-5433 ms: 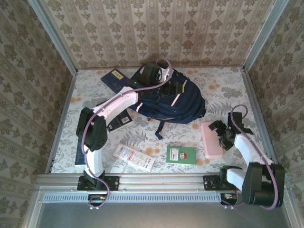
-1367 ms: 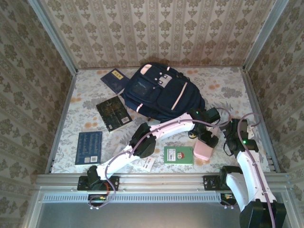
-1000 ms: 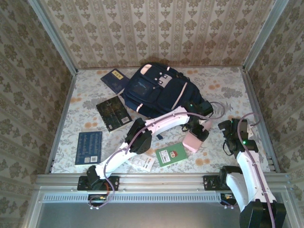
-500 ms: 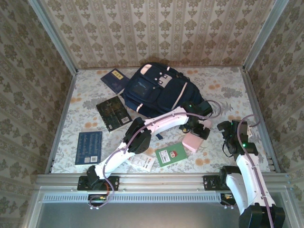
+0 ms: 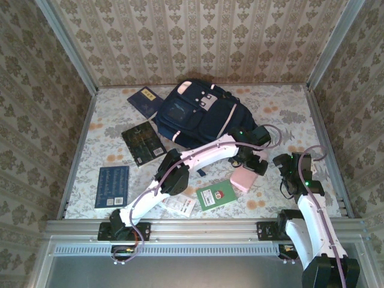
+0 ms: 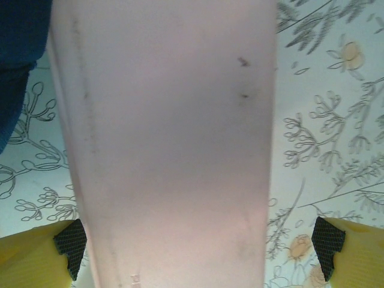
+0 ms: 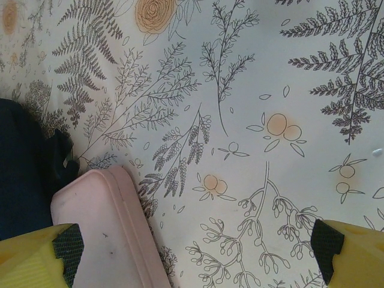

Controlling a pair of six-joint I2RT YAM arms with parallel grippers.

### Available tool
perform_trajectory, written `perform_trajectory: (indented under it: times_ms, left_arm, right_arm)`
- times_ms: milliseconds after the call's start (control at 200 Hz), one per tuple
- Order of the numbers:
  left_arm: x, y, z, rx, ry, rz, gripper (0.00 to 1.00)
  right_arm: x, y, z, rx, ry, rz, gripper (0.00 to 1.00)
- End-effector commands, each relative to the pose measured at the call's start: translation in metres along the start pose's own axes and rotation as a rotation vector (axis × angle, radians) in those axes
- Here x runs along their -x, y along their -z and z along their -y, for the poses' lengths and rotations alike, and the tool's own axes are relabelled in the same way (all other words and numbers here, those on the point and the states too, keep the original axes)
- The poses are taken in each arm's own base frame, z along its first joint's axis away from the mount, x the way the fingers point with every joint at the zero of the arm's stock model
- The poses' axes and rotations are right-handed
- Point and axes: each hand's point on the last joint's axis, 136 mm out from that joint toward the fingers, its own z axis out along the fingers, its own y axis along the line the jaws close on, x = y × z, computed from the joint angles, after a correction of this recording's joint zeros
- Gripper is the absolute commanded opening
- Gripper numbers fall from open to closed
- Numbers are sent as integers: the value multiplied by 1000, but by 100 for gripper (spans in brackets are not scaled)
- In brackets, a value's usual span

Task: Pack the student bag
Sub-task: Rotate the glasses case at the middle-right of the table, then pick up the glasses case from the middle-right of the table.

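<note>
The student bag (image 5: 201, 117), a large navy-blue fabric backpack with pale pink stripe trim and white buckle patches, lies flat at the far middle of the table, front pocket up; any label on it is too small to read. Just beside its near right corner lies a pale pink, round-cornered oblong pencil case (image 5: 242, 179). The left gripper (image 5: 255, 163) hangs over the case's far end with its jaws spread wide, not clamped on it. In the left wrist view the case (image 6: 168, 138) runs up between the yellow fingers (image 6: 36, 258): one black pad sits just beside its edge, the other stands apart from it, and a faint mark at the case's lower edge cannot be read. The right gripper (image 5: 283, 168) is near the case, its jaws also wide apart and holding nothing. The right wrist view shows a corner of the case (image 7: 102, 234) by one finger, against the bag's dark fabric (image 7: 18, 168). Nearer the arms lies a green booklet (image 5: 217, 195) with a white label beside a red mark, unreadable, and a white printed leaflet (image 5: 180, 206) partly under the left arm. To the left lie a black book (image 5: 144, 143), a blue book (image 5: 112, 186) with rows of tiny pale print, and, at the back, a dark blue book (image 5: 144, 99) with a small yellow label. All rest on a pale floral tablecloth (image 5: 288, 114).
</note>
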Motion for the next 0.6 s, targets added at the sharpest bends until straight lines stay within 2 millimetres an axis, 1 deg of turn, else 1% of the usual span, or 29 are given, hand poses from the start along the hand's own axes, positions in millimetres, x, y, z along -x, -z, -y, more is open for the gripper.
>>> perform_trajectory:
  times_ms: [0,190,265,410,505,595]
  left_arm:
    - [-11,-14,-1,24,-3,-46,100]
    - [-25,-36,-8,55,-5,-105,100]
    - [-29,-42,-18,102,-2,-113,100]
    - [-32,-44,-31,178,-16,-123,100]
    - [-32,-40,-38,228,-37,-115,100]
    - [-32,-35,-39,248,-51,-105,100]
  right_arm:
    - [-1,-2,-1,7,7,-9,100]
    - [-1,-4,0,3,9,-8,100]
    - [-1,-5,-1,3,6,-9,100]
    - [-3,-7,1,0,-1,-17,100]
    - [-4,-9,2,1,-4,-19,100]
    - [-5,-10,2,3,-8,-20,100]
